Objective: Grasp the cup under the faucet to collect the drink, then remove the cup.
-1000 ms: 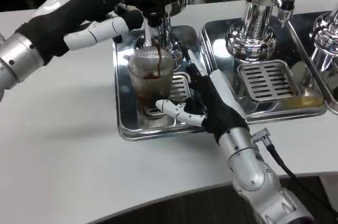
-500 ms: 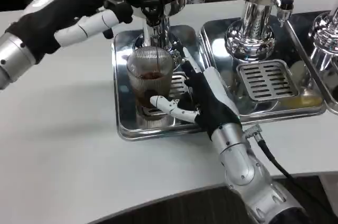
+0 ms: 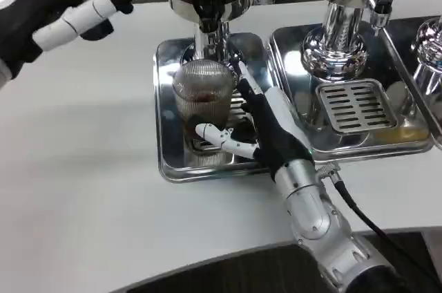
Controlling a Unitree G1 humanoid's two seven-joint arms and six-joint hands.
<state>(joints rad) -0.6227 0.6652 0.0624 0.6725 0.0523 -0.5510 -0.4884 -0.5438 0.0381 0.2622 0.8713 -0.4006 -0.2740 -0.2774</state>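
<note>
A ribbed clear cup with dark drink in its bottom stands on the left steel drip tray, right below the black faucet of the dark dispenser. No liquid is running from the faucet. My right hand wraps the cup from its right side, thumb across the front of the base and fingers behind it. My left hand is raised at the upper left, away from the faucet, with nothing in it and its fingers apart.
A second steel tray with a slotted grate and a chrome dispenser stands to the right. Another chrome dispenser is at the far right edge. White table stretches to the left and front.
My left hand has let go of the faucet lever and drawn back to the upper left. The dark stream into the cup has stopped. My right hand stays around the cup.
</note>
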